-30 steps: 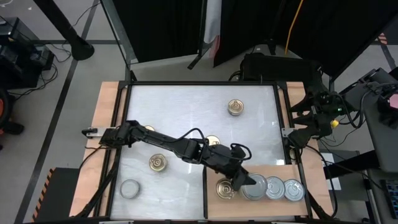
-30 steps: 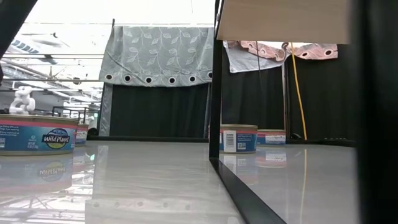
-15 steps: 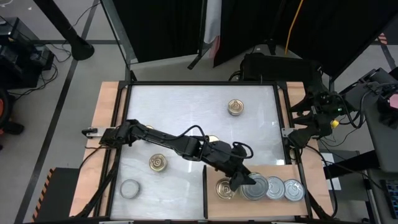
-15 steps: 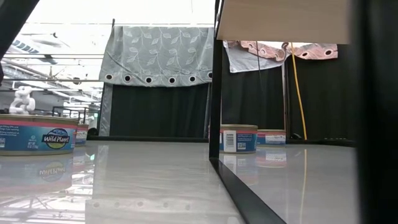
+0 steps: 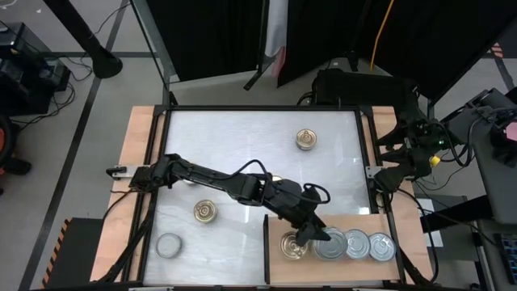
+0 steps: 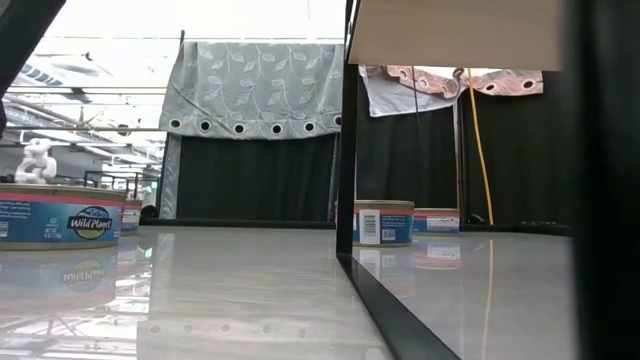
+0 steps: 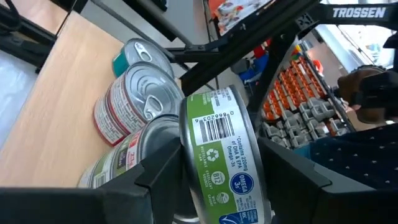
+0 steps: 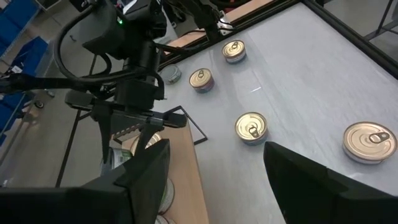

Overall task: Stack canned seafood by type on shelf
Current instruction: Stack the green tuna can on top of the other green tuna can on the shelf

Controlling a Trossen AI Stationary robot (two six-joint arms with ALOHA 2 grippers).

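Over the shelf at the near right, the left pincer is clamped on a green-label tin above the silver tins; lower it level, centred on the matching stack, then release; right pincer waits apart, far right.

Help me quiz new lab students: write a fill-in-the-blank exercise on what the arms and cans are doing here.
1. The left gripper, reaching over the shelf, has its jaws shut on a can with a ___ label.
2. The lone can on the far part of the white tabletop has a ___ pull-ring top.
3. The right gripper, waiting at the table's right edge with jaws open, holds ___.

Missing words: green; gold; nothing
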